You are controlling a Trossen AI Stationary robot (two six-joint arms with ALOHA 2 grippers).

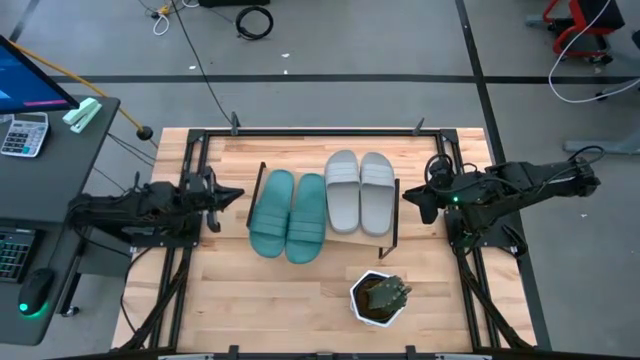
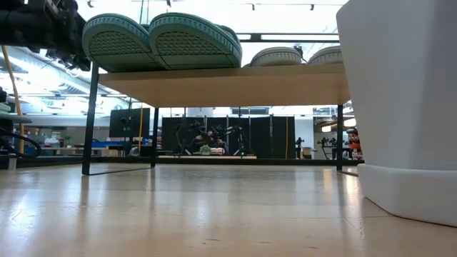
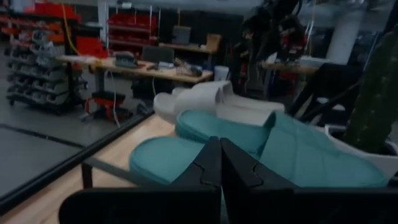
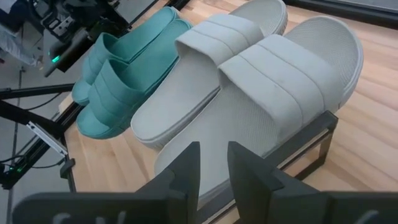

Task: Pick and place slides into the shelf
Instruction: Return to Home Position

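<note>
currently: shelf (image 2: 228, 86) holds teal pair (image 1: 287, 215) at 9 o'clock, grey pair (image 1: 358, 192) at 3, packed close to fit; left end effector (image 3: 220, 149) clenched empty, right end effector (image 4: 213, 152) released.

Overhead camera stares straight down, catching the whole table (image 1: 300, 300). Low camera sits at tabletop level, peering under the shelf (image 2: 228, 86) into the room, the white pot (image 2: 400, 93) looming close on its right. Left wrist camera skims low across the teal slides (image 3: 292, 149) to the grey slides (image 3: 211, 102); that dark shape beyond is probably the right arm (image 3: 273, 25). Right wrist camera looks steeply down, grey slides nearest, teal slides behind. All four views share both pairs.
</note>
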